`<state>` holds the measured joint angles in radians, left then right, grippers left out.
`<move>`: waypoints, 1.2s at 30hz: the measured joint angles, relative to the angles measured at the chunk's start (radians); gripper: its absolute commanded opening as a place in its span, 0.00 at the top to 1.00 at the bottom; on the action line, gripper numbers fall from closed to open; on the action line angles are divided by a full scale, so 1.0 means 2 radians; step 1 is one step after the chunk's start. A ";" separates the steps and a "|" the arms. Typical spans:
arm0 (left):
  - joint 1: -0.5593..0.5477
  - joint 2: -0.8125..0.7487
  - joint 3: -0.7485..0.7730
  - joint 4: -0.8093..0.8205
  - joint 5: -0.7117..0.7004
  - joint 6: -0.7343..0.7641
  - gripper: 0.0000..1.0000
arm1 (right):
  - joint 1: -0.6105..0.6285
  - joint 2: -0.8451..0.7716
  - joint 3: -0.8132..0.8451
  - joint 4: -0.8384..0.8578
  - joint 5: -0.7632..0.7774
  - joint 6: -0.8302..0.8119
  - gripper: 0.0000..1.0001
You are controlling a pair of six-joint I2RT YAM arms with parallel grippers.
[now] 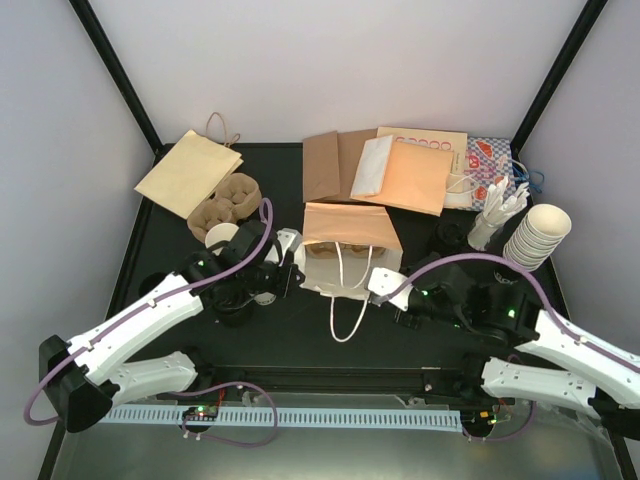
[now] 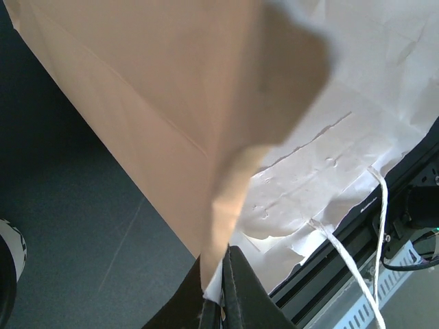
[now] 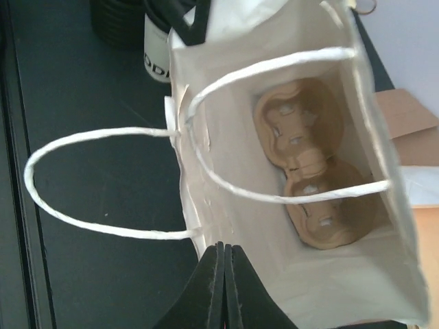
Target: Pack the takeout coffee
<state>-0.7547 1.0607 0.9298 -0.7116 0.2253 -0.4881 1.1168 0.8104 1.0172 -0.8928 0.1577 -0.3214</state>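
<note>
A brown paper bag (image 1: 345, 232) stands tilted at the table's middle, its white-lined mouth toward the arms. Inside it sits a brown pulp carrier (image 3: 309, 171) with both cup wells bare. My left gripper (image 2: 223, 260) is shut on the bag's left rim (image 2: 212, 205), seen from above at the left gripper (image 1: 292, 262). My right gripper (image 3: 224, 245) is shut on nothing near the mouth's right corner; from above the right gripper (image 1: 375, 283) is close to that corner. One takeout coffee cup (image 3: 156, 65), cream with dark print, stands just beyond the bag, its top hidden. A black-lidded cup edge (image 2: 8, 271) shows far left.
The bag's white string handles (image 1: 345, 310) trail toward the arms. Spare pulp carriers (image 1: 228, 203) and a white-topped cup (image 1: 222, 236) sit back left. Flat paper bags (image 1: 410, 170) lie along the back. Black lids (image 1: 447, 237) and stacked lidless cups (image 1: 540, 235) stand at the right.
</note>
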 measured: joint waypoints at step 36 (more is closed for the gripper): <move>0.004 -0.007 -0.009 -0.003 0.015 0.004 0.98 | 0.000 0.282 -0.068 0.201 0.169 -0.220 0.99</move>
<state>-0.7464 1.0470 0.9115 -0.7181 0.2554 -0.4801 1.1175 1.3750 0.8810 -0.4900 0.4965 -0.7612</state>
